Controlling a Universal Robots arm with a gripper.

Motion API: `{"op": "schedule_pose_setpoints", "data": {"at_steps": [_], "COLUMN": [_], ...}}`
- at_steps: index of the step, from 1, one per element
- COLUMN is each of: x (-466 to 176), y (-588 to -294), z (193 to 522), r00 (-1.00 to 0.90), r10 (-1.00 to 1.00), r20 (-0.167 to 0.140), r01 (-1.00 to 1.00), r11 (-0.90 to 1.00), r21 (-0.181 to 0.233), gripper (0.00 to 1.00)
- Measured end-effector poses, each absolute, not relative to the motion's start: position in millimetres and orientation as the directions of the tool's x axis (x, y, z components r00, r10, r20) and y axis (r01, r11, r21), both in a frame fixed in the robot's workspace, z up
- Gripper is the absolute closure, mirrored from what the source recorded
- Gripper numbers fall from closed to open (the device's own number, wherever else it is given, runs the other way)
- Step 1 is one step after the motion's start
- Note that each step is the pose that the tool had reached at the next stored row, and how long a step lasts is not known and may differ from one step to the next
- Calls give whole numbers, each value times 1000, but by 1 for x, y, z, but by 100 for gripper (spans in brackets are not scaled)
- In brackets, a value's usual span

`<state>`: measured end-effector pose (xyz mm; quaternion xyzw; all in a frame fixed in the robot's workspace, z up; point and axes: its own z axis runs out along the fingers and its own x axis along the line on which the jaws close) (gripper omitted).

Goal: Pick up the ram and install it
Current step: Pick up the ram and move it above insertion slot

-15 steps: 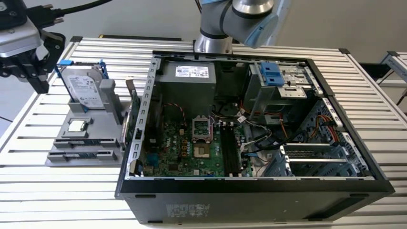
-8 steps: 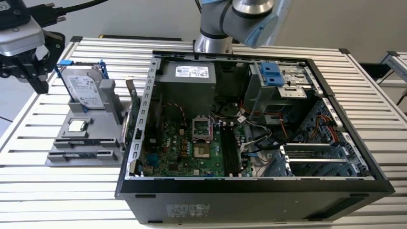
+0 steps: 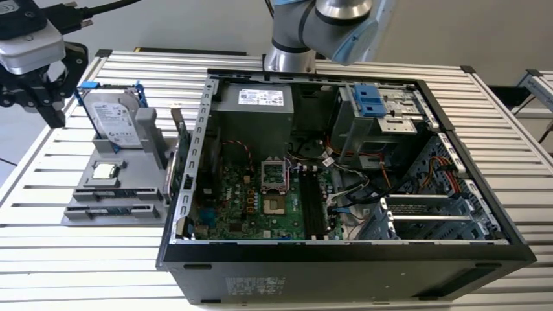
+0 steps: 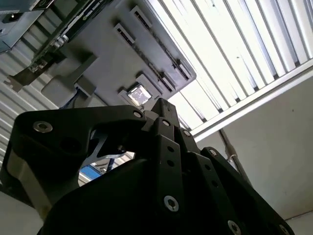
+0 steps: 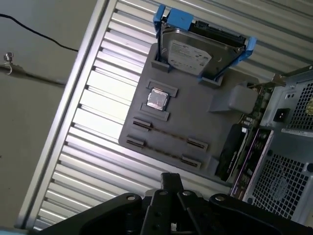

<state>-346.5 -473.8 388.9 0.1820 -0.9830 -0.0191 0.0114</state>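
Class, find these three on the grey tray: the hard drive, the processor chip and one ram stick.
Hard drive [image 5: 190, 49]: first wrist view, middle of its silver top.
Chip [image 5: 157, 99]: first wrist view, centre of its metal lid.
Ram stick [image 5: 168, 134]: first wrist view, middle of its edge.

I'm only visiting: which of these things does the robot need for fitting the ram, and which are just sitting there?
Belongs to the job:
- ram, in the grey holder
- gripper
- open computer case with motherboard

Lying about:
- hard drive
- processor chip
- expansion card
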Motion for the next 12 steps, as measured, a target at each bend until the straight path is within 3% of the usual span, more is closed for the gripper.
{"op": "schedule_pose_setpoints", "data": {"at_steps": [12], "x": [-346], "y": [-474], "z": [389], "r00": [-892], "r10": [-452], "r20": [17], "r01": [-451], "r11": [892], "r21": [39], "gripper": [100]}}
